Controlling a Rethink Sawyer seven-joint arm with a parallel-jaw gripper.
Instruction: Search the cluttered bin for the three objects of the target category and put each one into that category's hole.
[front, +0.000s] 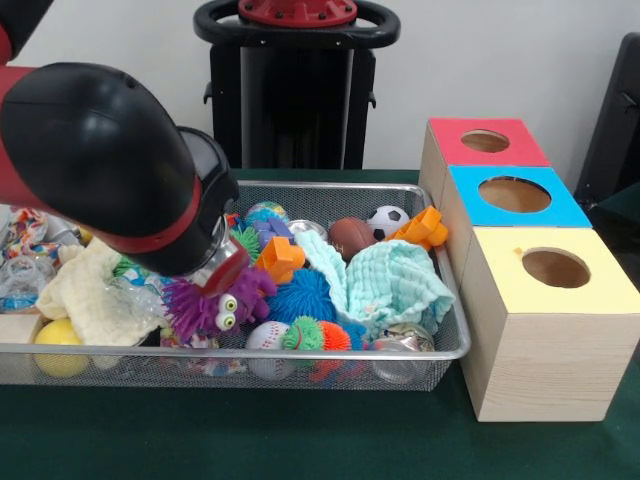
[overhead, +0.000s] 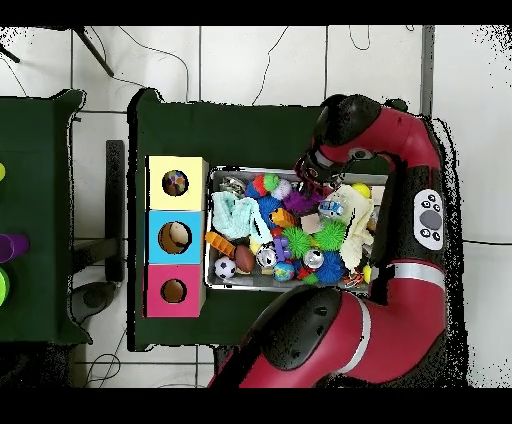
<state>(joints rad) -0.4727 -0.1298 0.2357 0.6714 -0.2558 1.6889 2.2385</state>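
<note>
Where arm (front: 100, 160) looms, gripper hidden (bin (front: 455, 335) crowded)

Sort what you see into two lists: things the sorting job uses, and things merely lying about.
Job: wire bin; toys in it, such as soccer ball and football; box with red hole, blue hole, yellow hole.
Lying about: side table; coloured items at its edge.

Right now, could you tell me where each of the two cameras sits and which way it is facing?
Front view: across the table, low, facing the wire bin and three wooden boxes; the black and red arm fills the upper left.
Overhead view: above, looking straight down on bin and boxes; the red arm curves round the right side.
Both share bin, boxes, arm and the soccer ball.
</note>
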